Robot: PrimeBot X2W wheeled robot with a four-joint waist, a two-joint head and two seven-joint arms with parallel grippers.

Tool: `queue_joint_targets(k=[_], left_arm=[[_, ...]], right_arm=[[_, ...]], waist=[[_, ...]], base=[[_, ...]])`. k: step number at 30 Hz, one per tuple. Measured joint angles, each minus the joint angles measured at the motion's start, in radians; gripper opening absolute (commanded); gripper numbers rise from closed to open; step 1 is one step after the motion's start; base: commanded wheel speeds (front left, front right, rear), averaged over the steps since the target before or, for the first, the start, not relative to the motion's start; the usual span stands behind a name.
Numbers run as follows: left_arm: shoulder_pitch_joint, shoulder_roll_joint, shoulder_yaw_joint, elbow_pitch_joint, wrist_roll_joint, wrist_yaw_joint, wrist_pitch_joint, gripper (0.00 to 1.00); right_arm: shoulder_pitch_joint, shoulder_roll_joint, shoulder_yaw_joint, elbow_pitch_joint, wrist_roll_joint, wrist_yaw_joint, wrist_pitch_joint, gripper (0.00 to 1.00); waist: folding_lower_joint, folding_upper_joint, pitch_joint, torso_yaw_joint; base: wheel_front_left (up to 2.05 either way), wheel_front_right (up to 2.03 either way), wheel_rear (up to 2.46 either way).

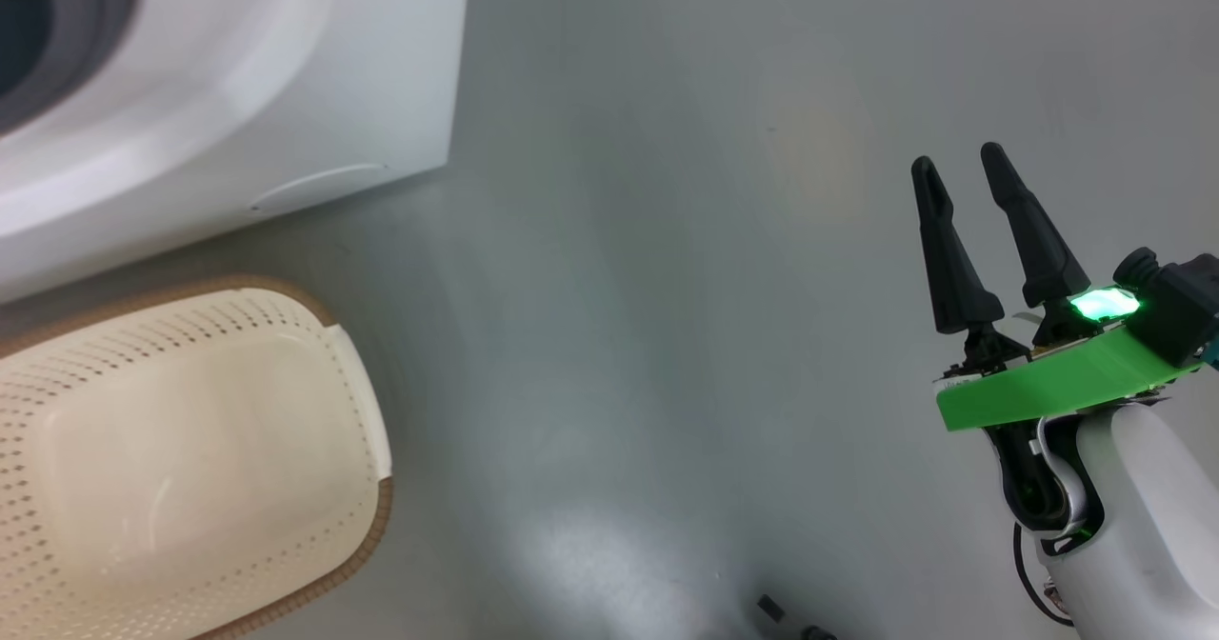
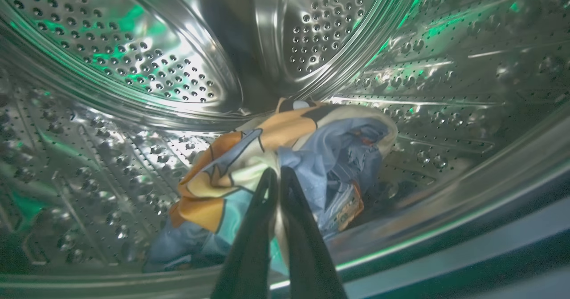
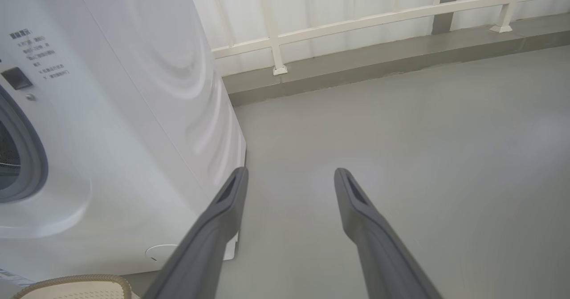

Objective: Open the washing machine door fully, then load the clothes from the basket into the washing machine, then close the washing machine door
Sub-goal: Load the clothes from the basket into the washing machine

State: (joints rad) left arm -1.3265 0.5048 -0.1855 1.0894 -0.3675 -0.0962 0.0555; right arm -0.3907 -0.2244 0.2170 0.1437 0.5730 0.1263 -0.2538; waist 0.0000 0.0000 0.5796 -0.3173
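Recording left end effector (image 2: 278, 174) in left wrist view, jaws pressed together just before the clothes (image 2: 311, 147); failing to tell whether any cloth is being pinched. Noting the clothes lying bunched inside the drum (image 2: 133, 58) of the washing machine (image 1: 333, 69). Logging from head view right end effector (image 1: 957, 157) spreading wide over the floor (image 1: 667, 288), gripping nothing. Finding the basket (image 1: 367, 411) cut off at left edge, standing near the machine's front.

basket (image 1: 143, 364) cut by left edge, washing machine (image 3: 133, 90) cropped, its print (image 3: 40, 58) unreadable
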Motion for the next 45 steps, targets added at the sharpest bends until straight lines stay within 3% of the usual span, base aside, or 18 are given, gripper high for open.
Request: queue_joint_targets(k=[12,16,18,19,20,24,28,32,45], left_arm=[[-0.173,0.01,-0.037,0.024,0.047,0.019,-0.156,0.0],[-0.199,0.01,-0.032,0.032,0.046,0.044,-0.239,0.0],[-0.207,0.009,-0.021,0.033,0.042,0.056,-0.263,0.49],[-0.209,0.009,-0.016,0.033,0.041,0.064,-0.272,0.92],[-0.21,0.008,-0.013,0.039,0.037,0.07,-0.274,1.0],[-0.211,-0.009,-0.012,0.103,0.029,0.097,-0.207,1.0],[-0.206,-0.024,-0.013,0.18,0.017,0.13,-0.031,1.0],[-0.203,-0.025,-0.013,0.187,0.001,0.128,0.007,1.0],[-0.046,-0.066,-0.004,0.191,-0.047,0.035,-0.116,1.0]], right_arm=[[-0.029,0.008,-0.013,-0.014,0.006,0.0,0.0,1.0],[-0.036,0.009,-0.016,-0.015,0.006,0.0,0.0,1.0],[-0.036,0.009,-0.016,-0.015,0.006,0.0,0.0,1.0],[-0.036,0.009,-0.016,-0.014,0.006,0.0,0.0,1.0],[-0.036,0.009,-0.016,-0.014,0.006,0.0,0.0,1.0],[-0.036,0.006,-0.015,-0.01,0.006,0.0,0.0,1.0],[-0.036,0.002,-0.009,-0.006,0.006,0.0,0.0,1.0],[-0.035,-0.002,-0.002,0.003,0.006,0.0,0.0,1.0],[-0.017,-0.022,0.01,0.019,0.001,0.0,0.0,1.0]], waist=[[0.0001,0.0,0.115,-0.045],[0.0001,0.0,0.144,-0.052],[0.0002,0.0,0.146,-0.05],[0.0002,0.0,0.145,-0.048],[0.0001,0.0,0.142,-0.046],[0.0001,0.0,0.126,-0.039],[0.0001,0.0,0.099,-0.034],[0.0,0.0,0.069,-0.031],[-0.0001,0.0,-0.055,-0.009]], base=[[0.0,0.0,0.0],[0.0,0.0,0.0],[0.0,0.0,0.0],[0.0,0.0,0.0],[0.0,0.0,0.0],[0.0,0.0,0.0],[0.0,0.0,0.0],[0.0,0.0,0.0],[0.0,0.0,0.0]])
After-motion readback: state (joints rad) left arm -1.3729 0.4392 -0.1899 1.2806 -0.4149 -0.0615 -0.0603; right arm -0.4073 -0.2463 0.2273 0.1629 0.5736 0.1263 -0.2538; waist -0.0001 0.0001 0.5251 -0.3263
